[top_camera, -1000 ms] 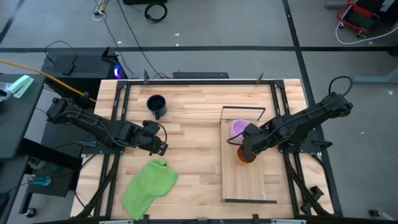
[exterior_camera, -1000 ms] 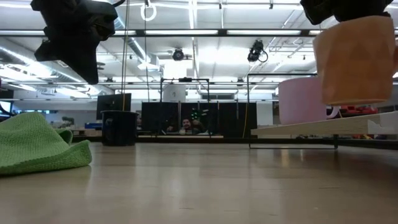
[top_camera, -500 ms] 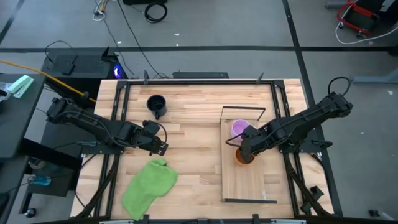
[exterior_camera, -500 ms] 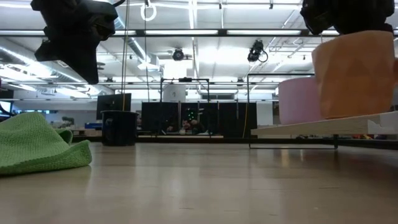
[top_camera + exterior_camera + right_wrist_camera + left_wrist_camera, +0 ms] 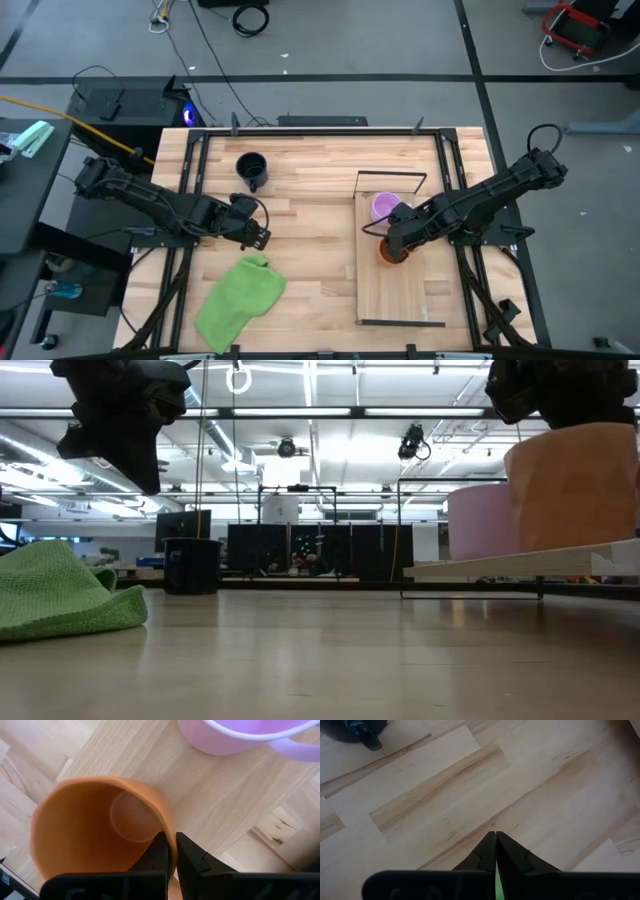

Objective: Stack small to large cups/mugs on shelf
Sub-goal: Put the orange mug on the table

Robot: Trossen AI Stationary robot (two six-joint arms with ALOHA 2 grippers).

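Note:
An orange mug (image 5: 394, 251) stands upright on the light-wood shelf (image 5: 400, 295) at the table's right, just on the near side of a light purple mug (image 5: 383, 207) that rests on the same board. My right gripper (image 5: 392, 243) is above the orange mug and shut on it. A black mug (image 5: 251, 168) stands on the tabletop at the far left. My left gripper (image 5: 263, 237) is shut and empty, hovering over bare tabletop between the black mug and a green cloth (image 5: 240, 298). My right gripper holds the orange mug by its rim wall (image 5: 170, 836), on the right side. One finger (image 5: 159, 851) is inside the mug and one (image 5: 192, 856) outside. The fingers come from above, pointing down. The mug is upright, its base (image 5: 570, 545) level with the shelf board.
The shelf's thin black wire frame (image 5: 392, 175) rises at its far end, and another (image 5: 400, 323) at its near end. The green cloth lies crumpled at the near left. Black rails run along the table's left and right edges.
My right gripper has gone down with the orange mug, which hung clear above the shelf and now has its base at the board. It has stayed shut and the mug upright.

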